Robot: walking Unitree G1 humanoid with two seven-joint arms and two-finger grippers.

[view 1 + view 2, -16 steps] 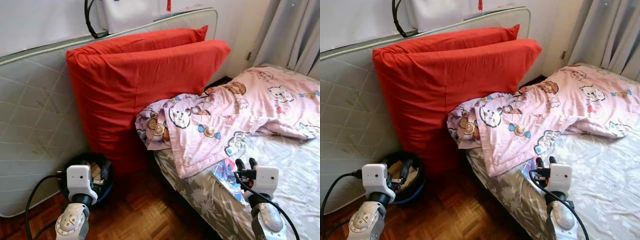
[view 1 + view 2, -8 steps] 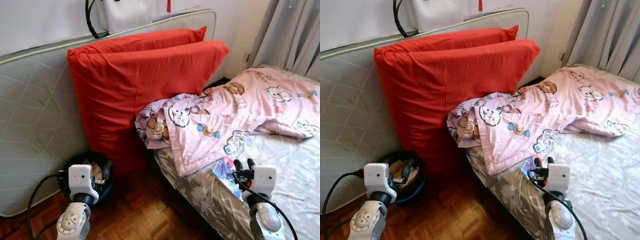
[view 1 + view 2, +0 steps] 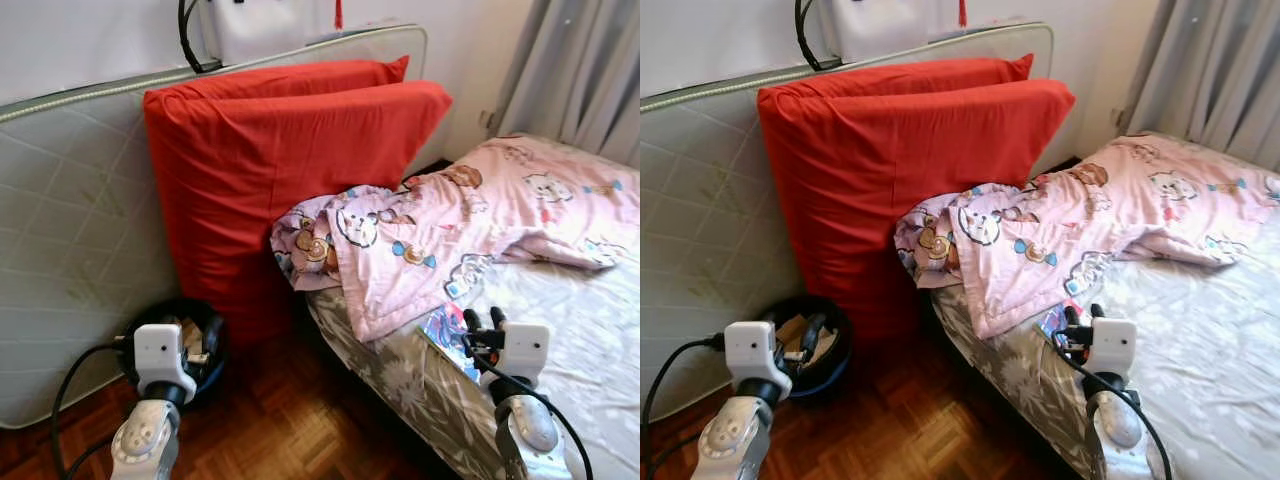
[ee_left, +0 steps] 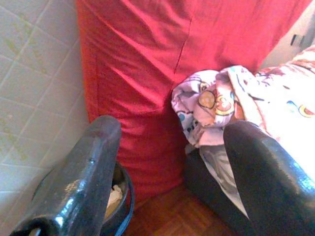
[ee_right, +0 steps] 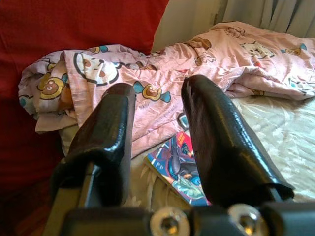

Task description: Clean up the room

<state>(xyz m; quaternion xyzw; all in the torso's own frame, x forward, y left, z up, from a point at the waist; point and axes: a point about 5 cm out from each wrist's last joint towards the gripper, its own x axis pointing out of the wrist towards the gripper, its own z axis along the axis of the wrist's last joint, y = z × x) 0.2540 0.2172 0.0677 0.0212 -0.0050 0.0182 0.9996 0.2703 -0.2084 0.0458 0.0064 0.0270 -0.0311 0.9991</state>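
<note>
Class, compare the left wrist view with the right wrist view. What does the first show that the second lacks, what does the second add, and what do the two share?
Left wrist view, not the right: the quilted mattress, the dark bin with scraps inside, and the wooden floor, seen past the open left tool.

Right wrist view, not the left: the comic book lying on the grey sheet, and the curtain, seen past the open right tool.

Shared: the red cushion and the pink cartoon blanket.
</note>
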